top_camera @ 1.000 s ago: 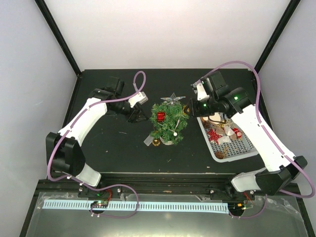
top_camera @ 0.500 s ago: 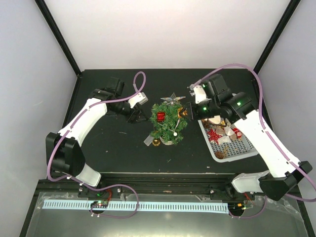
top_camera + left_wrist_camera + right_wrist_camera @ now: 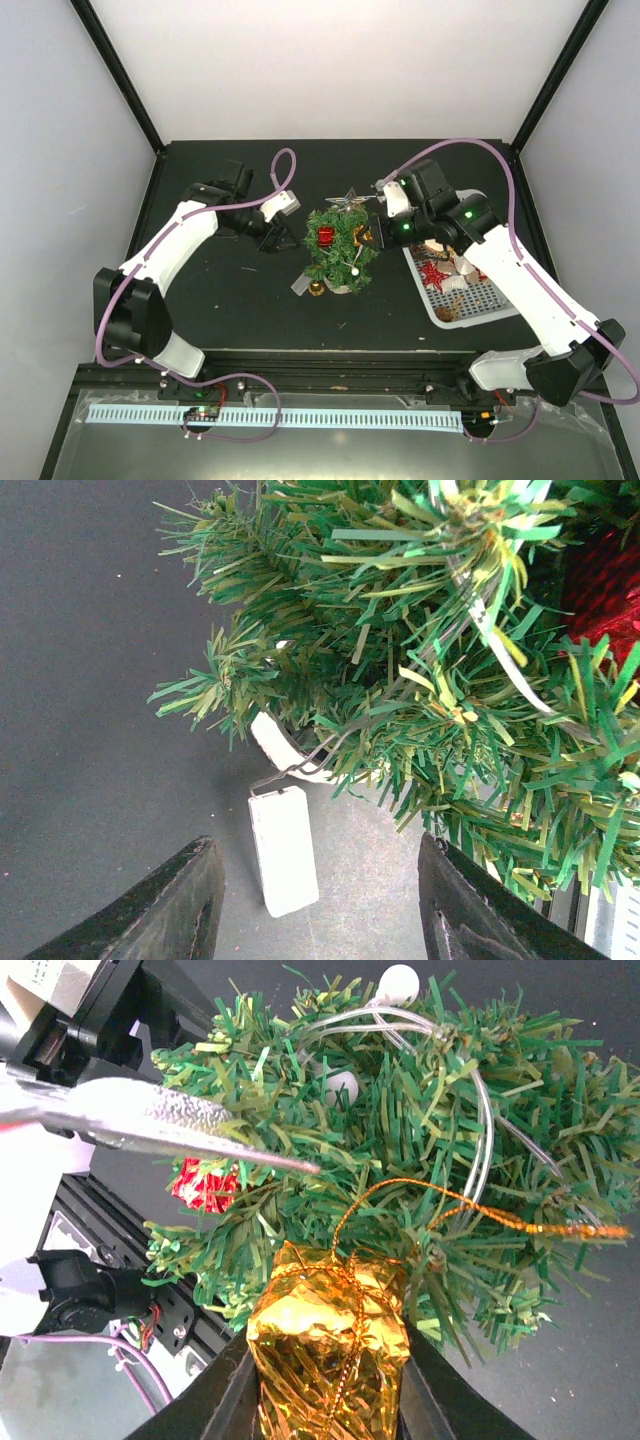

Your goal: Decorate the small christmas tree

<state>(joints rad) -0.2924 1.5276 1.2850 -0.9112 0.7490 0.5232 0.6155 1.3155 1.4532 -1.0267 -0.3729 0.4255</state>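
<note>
A gold foil gift ornament (image 3: 328, 1345) is being pinched between the jaws of the right gripper (image 3: 325, 1380), its thin gold cord loop trailing up into the needles of the small christmas tree (image 3: 342, 245). The ornament is being held right against the tree's right side. In the right wrist view a silver glittery star (image 3: 150, 1120) is lying across the upper branches, and a red foil ornament (image 3: 205, 1185), two white beads and a clear plastic strand are seen among the needles. The jaws of the left gripper (image 3: 315, 905) are being held spread, with nothing between them, just beside the left side of the tree. Between them, farther off, a blank white tag (image 3: 283, 850) is resting on the desk (image 3: 230, 300), attached by a wire near the tree's foot; no writing can be read on it. The tree is standing upright at the middle of the black desk, between the two grippers. To its right, beneath the right arm, a white tray (image 3: 480, 305) is carrying a red star and other small decorations.
</note>
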